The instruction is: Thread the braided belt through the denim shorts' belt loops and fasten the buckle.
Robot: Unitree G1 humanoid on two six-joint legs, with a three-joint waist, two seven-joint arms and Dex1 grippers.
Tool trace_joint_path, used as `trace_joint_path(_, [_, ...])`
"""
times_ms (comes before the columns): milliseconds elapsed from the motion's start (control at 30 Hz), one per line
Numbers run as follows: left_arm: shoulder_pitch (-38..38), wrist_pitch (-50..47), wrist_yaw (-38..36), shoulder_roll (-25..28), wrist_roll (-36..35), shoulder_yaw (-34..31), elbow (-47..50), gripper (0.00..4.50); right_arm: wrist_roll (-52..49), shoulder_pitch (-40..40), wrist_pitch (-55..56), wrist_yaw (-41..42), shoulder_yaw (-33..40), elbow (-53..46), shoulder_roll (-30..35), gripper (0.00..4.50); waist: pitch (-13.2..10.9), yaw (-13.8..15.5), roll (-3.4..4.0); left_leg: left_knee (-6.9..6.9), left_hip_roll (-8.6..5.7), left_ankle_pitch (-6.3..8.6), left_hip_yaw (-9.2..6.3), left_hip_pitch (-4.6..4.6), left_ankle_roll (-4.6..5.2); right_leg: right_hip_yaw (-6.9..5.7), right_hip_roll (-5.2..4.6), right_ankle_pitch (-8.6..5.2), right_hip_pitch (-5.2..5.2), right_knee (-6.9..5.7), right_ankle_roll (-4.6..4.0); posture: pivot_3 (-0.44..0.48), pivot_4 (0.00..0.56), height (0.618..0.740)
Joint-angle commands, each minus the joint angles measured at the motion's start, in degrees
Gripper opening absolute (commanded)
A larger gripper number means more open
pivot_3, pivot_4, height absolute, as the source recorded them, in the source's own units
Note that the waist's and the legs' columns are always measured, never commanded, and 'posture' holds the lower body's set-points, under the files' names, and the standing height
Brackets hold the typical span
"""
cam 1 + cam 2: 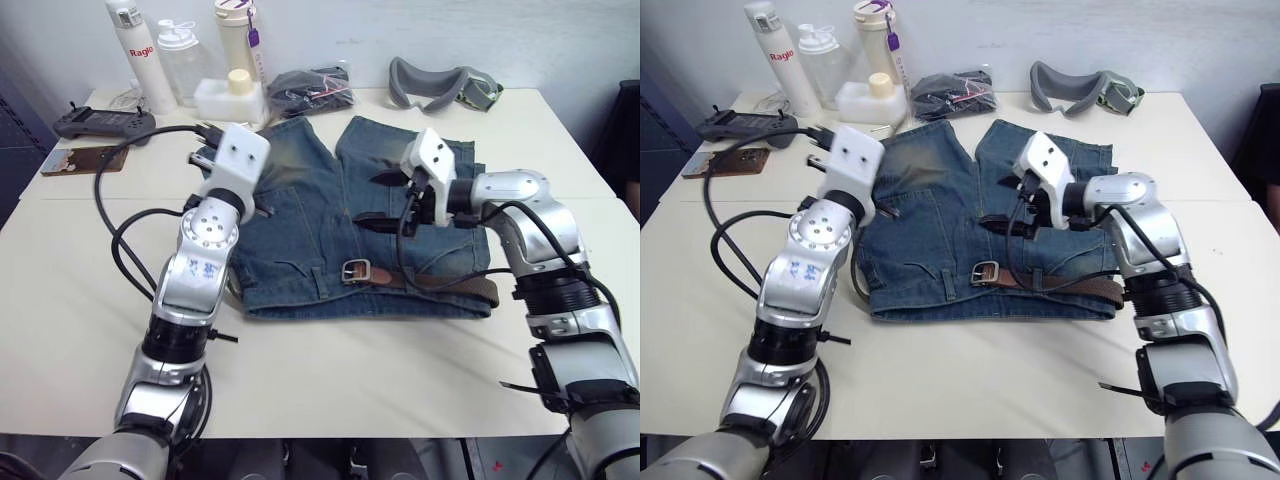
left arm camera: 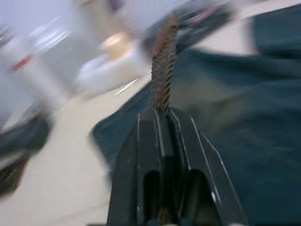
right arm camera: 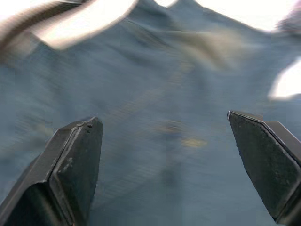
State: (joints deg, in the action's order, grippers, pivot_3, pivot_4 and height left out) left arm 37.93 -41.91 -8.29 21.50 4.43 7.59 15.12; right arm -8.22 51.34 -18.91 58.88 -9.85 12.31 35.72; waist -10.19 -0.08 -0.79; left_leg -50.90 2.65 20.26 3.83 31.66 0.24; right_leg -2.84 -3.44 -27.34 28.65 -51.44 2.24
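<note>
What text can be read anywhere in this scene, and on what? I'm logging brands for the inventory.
"Ragle", in red, on the tall white bottle at the table's far left corner.
Handwritten blue marks on the left arm's silver casing: too small to read.
Purple tag on the cream bottle: nothing legible.
Denim shorts, braided belt, buckle: no readable text.

The braided belt [image 1: 440, 283] runs under the left arm — belt loops too small to tell.
</note>
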Motion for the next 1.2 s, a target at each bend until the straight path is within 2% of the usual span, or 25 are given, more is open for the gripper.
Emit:
trace_joint_path(33, [-2.5,5.0,-16.3,1.6,-12.2,-2.4,4.6,0.02,9.5,-3.4,16.1,-4.1,-2.0,-3.0,4.0,4.5,0.0,0.0,0.01,-0.01,0.0,0.0,0.0,0.0,0.01,0.0,0.0,-0.01,-0.01,-0.01,-0.02,0.0,0.15,0.656])
trace_joint_path(100, [-4.0,5.3,-24.9,3.5,-19.1,-4.8,4.3,0.02,13.1,-7.9,24.4,-4.6,-2.6,-5.7,7.1,4.5,0.0,0.0,0.04,-0.08,0.01,0.01,0.0,0.01,0.04,-0.01,0.01,-0.03,-0.01,-0.02,-0.05,0.0,0.15,0.656])
trace_joint_path(167, [-4.4,6.0,-29.2,5.4,-21.9,-6.2,2.5,0.02,13.3,-11.5,28.5,-4.6,-1.8,-8.6,8.8,4.5,0.0,0.0,0.05,-0.13,0.01,0.02,-0.03,0.07,0.07,-0.05,0.02,-0.04,0.0,-0.02,-0.07,0.0,0.15,0.656])
trace_joint_path(333, [-4.3,7.6,-36.7,8.4,-26.1,-6.7,0.5,0.02,10.9,-17.4,24.8,-3.5,-0.6,-19.1,9.3,4.5,-0.1,-0.2,0.14,-0.18,0.07,0.02,-0.03,0.04,0.12,-0.02,0.1,-0.04,-0.02,-0.06,-0.07,0.0,0.15,0.656])
trace_joint_path(567, [-3.4,12.6,-36.6,8.7,-21.8,-3.7,-2.2,0.02,10.7,-16.6,18.3,-5.6,0.6,-22.9,7.3,4.5,-0.1,0.1,0.14,-0.2,0.06,0.03,-0.09,0.02,0.14,-0.05,0.08,-0.05,-0.08,-0.06,-0.07,0.0,0.15,0.656])
trace_joint_path(867, [-2.6,13.9,-35.3,6.7,-20.9,-2.7,-3.9,0.02,7.1,-13.2,15.1,0.1,5.2,-21.6,14.3,4.5,-0.1,0.1,0.18,-0.2,0.04,0.04,-0.1,0.06,0.24,-0.08,0.03,-0.05,-0.08,-0.03,-0.07,0.0,0.15,0.656])
trace_joint_path(1033, [-2.0,14.0,-34.6,5.2,-20.5,-2.3,-4.2,0.02,9.5,-11.3,16.7,-0.9,2.3,-20.9,11.9,4.5,-0.2,-0.1,0.19,-0.16,0.06,0.04,-0.08,0.06,0.22,-0.06,0.07,-0.05,-0.03,-0.05,-0.07,0.0,0.15,0.656])
trace_joint_path(1167, [-1.8,13.9,-34.3,4.5,-20.2,-1.9,-4.3,0.02,12.6,-9.1,20.1,-2.2,-0.2,-16.7,9.7,4.5,-0.2,0.0,0.19,-0.17,0.05,0.03,-0.09,0.05,0.2,-0.07,0.06,-0.05,-0.05,-0.05,-0.07,0.0,0.15,0.656])
trace_joint_path(1200, [-1.8,13.9,-34.2,4.4,-20.1,-1.9,-4.3,0.0,13.4,-8.2,21.0,-2.4,-0.7,-15.4,9.4,4.26,-0.2,0.0,0.19,-0.18,0.04,0.02,-0.08,0.04,0.21,-0.07,0.05,-0.04,-0.06,-0.05,-0.07,0.0,0.15,0.656])
